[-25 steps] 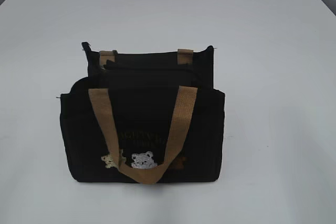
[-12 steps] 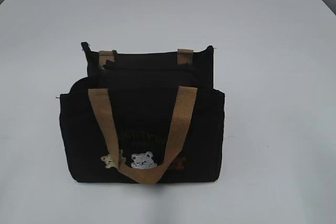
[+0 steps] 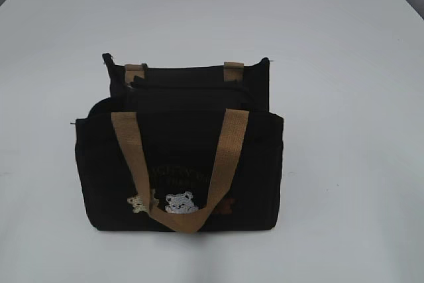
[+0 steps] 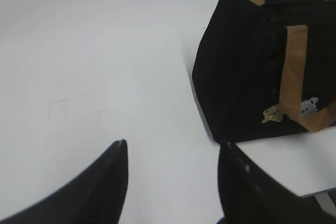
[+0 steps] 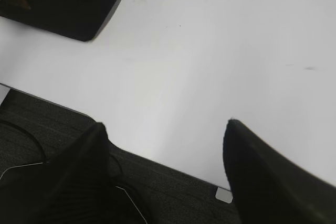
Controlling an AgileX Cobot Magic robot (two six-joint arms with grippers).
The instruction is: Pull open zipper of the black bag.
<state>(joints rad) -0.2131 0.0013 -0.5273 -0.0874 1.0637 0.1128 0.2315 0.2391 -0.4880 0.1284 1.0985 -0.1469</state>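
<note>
Black bag hasn't shifted since a second ago; zipper untouched; left gripper and right gripper both released, empty, well apart from it; you haven't started the pull.

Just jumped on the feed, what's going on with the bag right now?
Nothing is being handled yet. The black bag stands alone on the white table, with no arm in the exterior view. The left gripper is open, short of the bag's end. The right gripper is open at the table edge, holding nothing.
</note>
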